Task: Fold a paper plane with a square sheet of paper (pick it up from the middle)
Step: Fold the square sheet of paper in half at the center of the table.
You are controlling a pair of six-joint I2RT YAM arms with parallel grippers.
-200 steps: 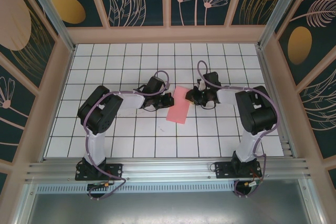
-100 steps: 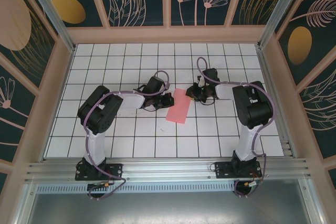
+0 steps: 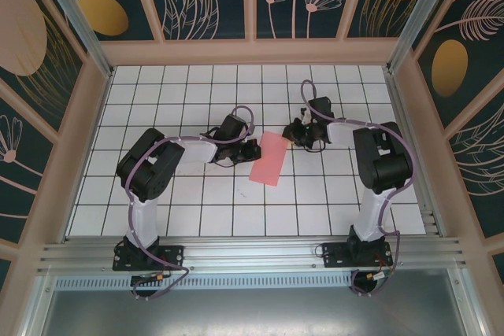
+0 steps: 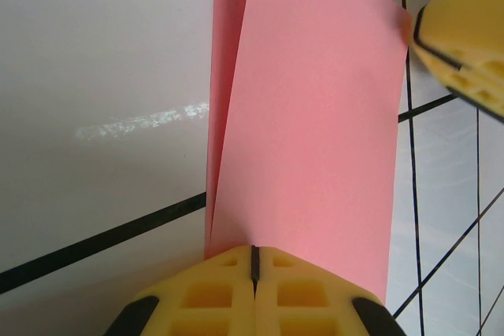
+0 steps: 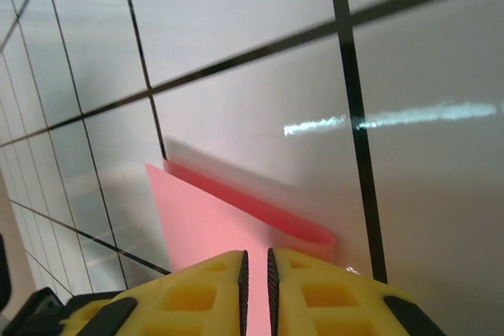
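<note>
The salmon-pink sheet of paper (image 3: 268, 159) lies folded in half as a narrow rectangle at the middle of the grid table. My left gripper (image 3: 252, 149) is shut on the middle of its left long edge. In the left wrist view the jaws (image 4: 253, 253) are pressed together on the paper (image 4: 315, 116), whose two layers gape slightly on the left. My right gripper (image 3: 294, 137) sits low at the paper's far right corner. Its jaws (image 5: 254, 261) stand a narrow slit apart over the pink paper (image 5: 197, 218), holding nothing. One right fingertip (image 4: 465, 45) touches that corner.
White tiles with black grid lines (image 3: 236, 202) spread all around the paper. Wooden walls with dark floral panels (image 3: 252, 51) enclose the table on three sides. Both arm bases (image 3: 150, 253) stand on the metal rail at the near edge.
My right gripper has moved toward the table's far side and to the right, from over the paper's far end to just off its corner. The left gripper and the paper have stayed put.
</note>
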